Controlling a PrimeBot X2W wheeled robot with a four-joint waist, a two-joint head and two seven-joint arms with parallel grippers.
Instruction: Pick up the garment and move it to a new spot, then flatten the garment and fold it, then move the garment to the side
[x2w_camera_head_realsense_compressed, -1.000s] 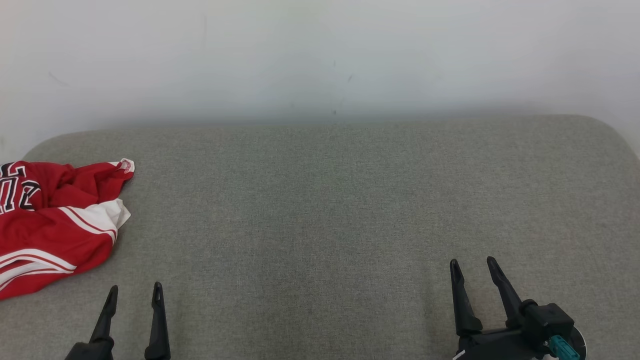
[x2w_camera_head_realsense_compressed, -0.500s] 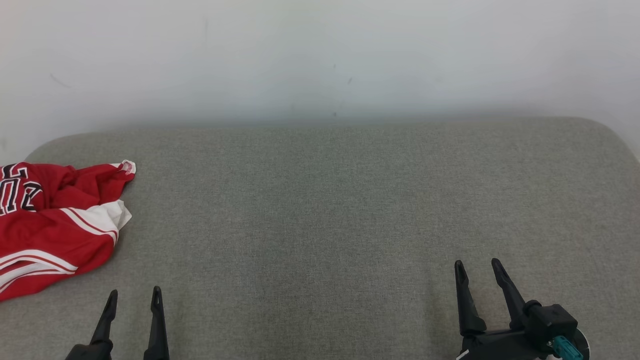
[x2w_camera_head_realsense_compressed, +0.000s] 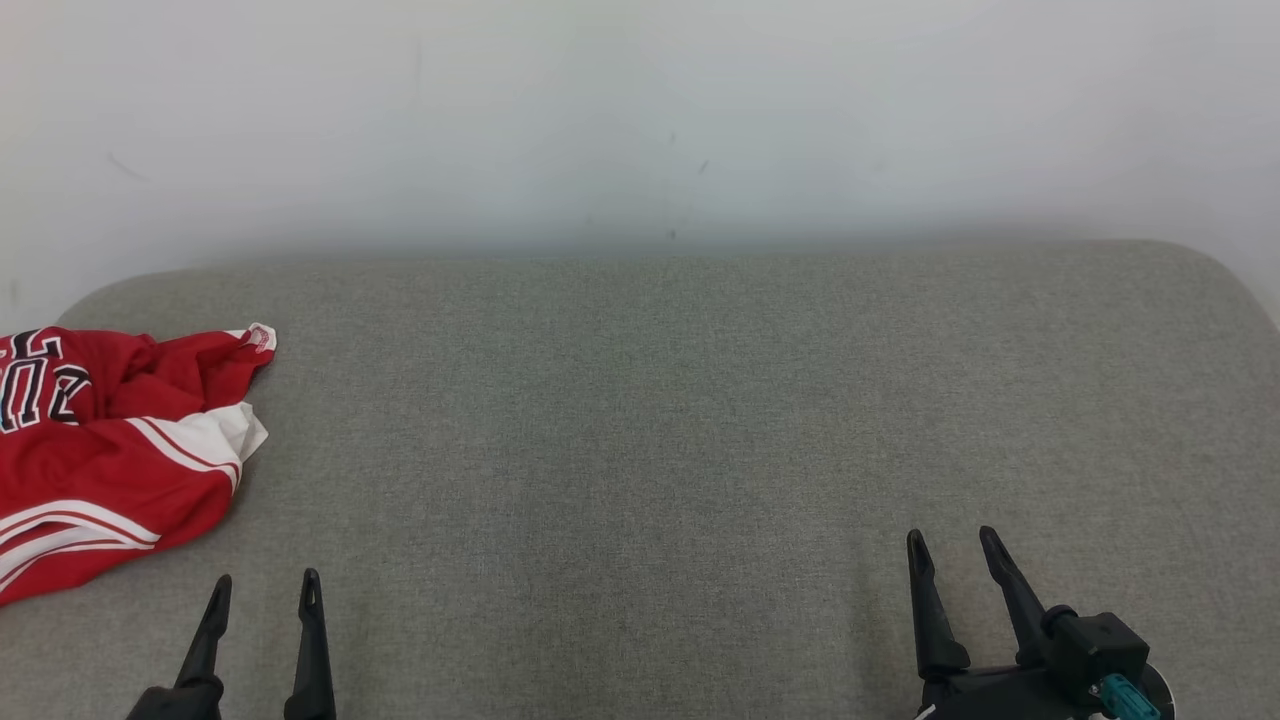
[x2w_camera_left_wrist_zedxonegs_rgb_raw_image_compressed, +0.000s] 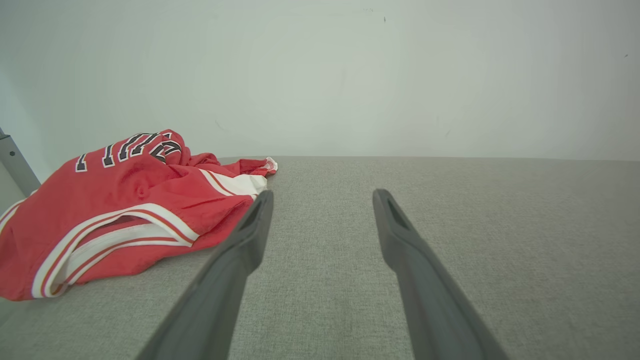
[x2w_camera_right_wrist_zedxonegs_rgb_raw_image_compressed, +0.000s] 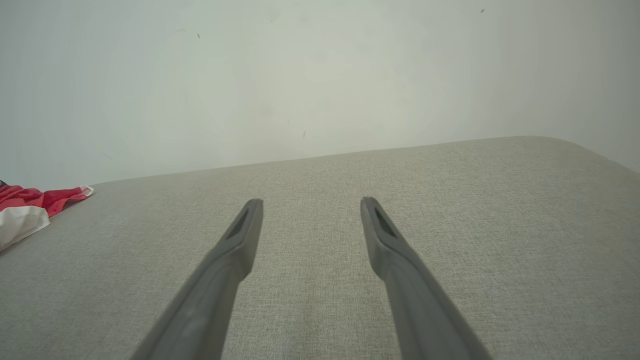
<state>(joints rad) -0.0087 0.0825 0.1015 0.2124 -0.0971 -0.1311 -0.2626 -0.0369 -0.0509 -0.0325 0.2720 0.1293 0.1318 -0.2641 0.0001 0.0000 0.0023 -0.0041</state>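
A crumpled red garment with white stripes and black lettering lies at the far left of the grey cushioned surface, partly cut off by the head view's left edge. It also appears as the garment left of my left fingers, and a corner of the garment shows at the right wrist view's left edge. My left gripper stands open near the front edge, just right of and below the cloth, not touching it. My right gripper stands open at the lower right, empty.
A plain pale wall rises behind the surface. The surface's back corners are rounded, at the back left corner and the back right corner. A grey post stands at the left wrist view's left edge.
The whole head picture has shifted slightly down and right, so the camera moved. Both grippers sit a little lower in the view. The garment lies as before.
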